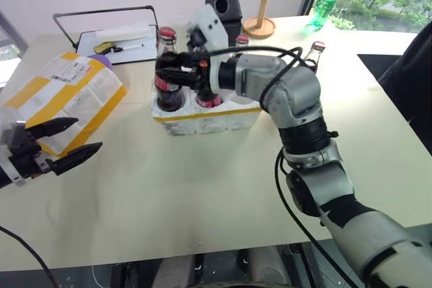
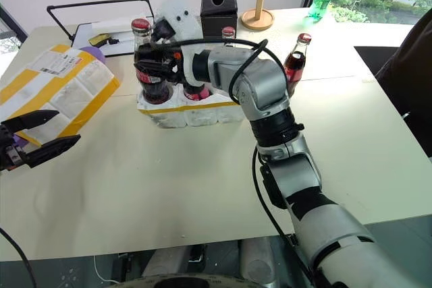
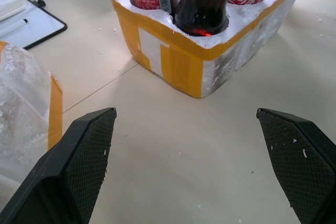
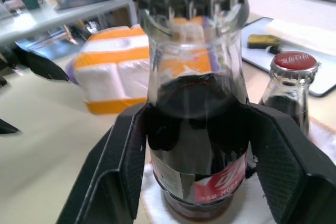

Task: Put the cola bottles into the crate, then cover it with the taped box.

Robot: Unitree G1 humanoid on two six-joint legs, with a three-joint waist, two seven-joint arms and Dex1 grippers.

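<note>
So the crate (image 1: 202, 116), that low white foam block with the yellow tape band, sits mid-worktop (image 1: 202, 193) and it's partly loaded. I can count at least 3 cola bottles in or at it: the one in the near-left corner well (image 1: 169, 92), another right next to it (image 1: 208, 98) with only the lower part showing behind the arm, and 1 at the back (image 2: 229, 32) with just its red cap peeking out. There may be more hidden behind the right arm, can't tell. 1 more cola bottle (image 2: 297, 55) stands on the worktop just right of the crate, outside it.

The right gripper (image 4: 194, 145) has its jaws clamped around the body of that near-left bottle, which stands upright with its base down in the well. The left gripper (image 1: 64, 143) hovers off to the left with its jaws spread wide and nothing in them, right in front of the taped box (image 1: 64, 96), which lies tilted on the worktop left of the crate, label up.

Behind the crate: a black-framed tray (image 1: 111, 42) with papers and a pen, a black tissue box (image 1: 225, 6), a wooden mug tree (image 1: 262, 5) and a green plastic bottle (image 1: 324, 1) by the window.
</note>
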